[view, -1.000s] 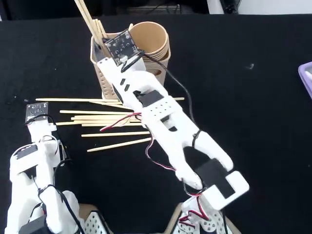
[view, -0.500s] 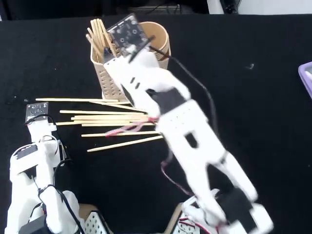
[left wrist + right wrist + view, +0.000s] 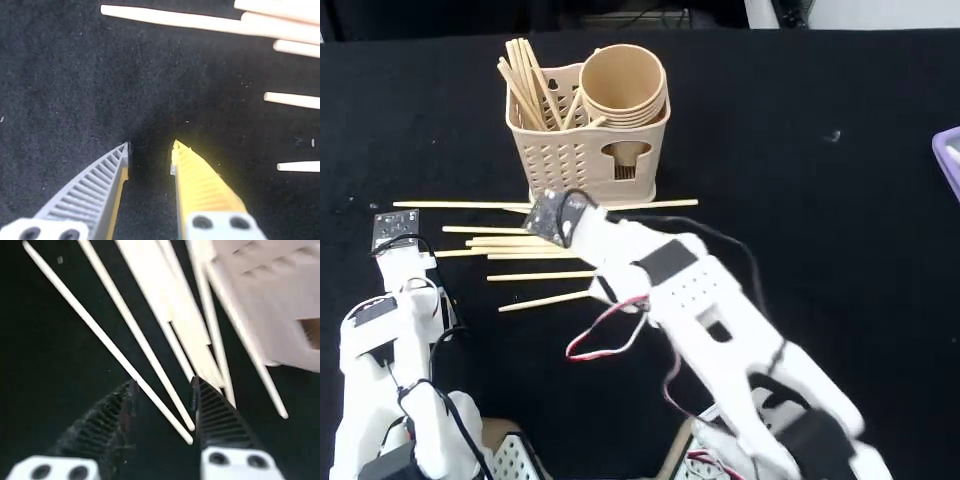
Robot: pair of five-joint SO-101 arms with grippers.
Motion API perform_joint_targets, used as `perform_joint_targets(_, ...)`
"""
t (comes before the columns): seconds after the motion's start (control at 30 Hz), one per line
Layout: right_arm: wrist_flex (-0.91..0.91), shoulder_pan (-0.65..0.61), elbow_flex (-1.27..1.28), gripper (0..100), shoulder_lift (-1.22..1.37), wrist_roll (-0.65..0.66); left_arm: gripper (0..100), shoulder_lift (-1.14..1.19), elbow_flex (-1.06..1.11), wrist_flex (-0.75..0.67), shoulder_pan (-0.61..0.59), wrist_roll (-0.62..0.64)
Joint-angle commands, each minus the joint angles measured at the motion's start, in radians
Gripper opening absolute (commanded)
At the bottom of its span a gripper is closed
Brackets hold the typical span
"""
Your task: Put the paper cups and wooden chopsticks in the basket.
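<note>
— High view: what's hidden?
— Your right arm (image 3: 660, 270) covers part of the loose chopsticks (image 3: 500, 240), about eight, at 9 o'clock on the surface (image 3: 820, 250). At 11 o'clock, the basket (image 3: 585, 165) holds one stack of paper cups (image 3: 623, 82) and roughly six upright chopsticks (image 3: 525, 75).
— Left wrist?
— Your left jaws are spread over bare surface; the chopstick ends are cut off.
— Right wrist?
— Your right jaws are spread, with two chopstick ends between them.
</note>
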Motion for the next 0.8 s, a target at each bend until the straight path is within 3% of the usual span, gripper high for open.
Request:
perform_joint_targets(0.0, -0.118, -0.012, -0.018, 17.5, 0.156, 0.071, 14, 0.008, 0.021, -0.012, -0.033, 0.008)
perform_joint_targets(0.2, -0.095, -0.009, -0.223, 28.8, 0.438, 0.120, 14, 0.008, 0.021, -0.012, -0.033, 0.008)
perform_joint_targets(0.47, 0.058, -0.068, -0.452, 28.3, 0.499, 0.129, 14, 0.008, 0.021, -0.012, -0.033, 0.008)
perform_joint_targets(0.77, -0.094, -0.083, -0.469, 28.3, 0.558, 0.129, 14, 0.008, 0.021, -0.012, -0.033, 0.008)
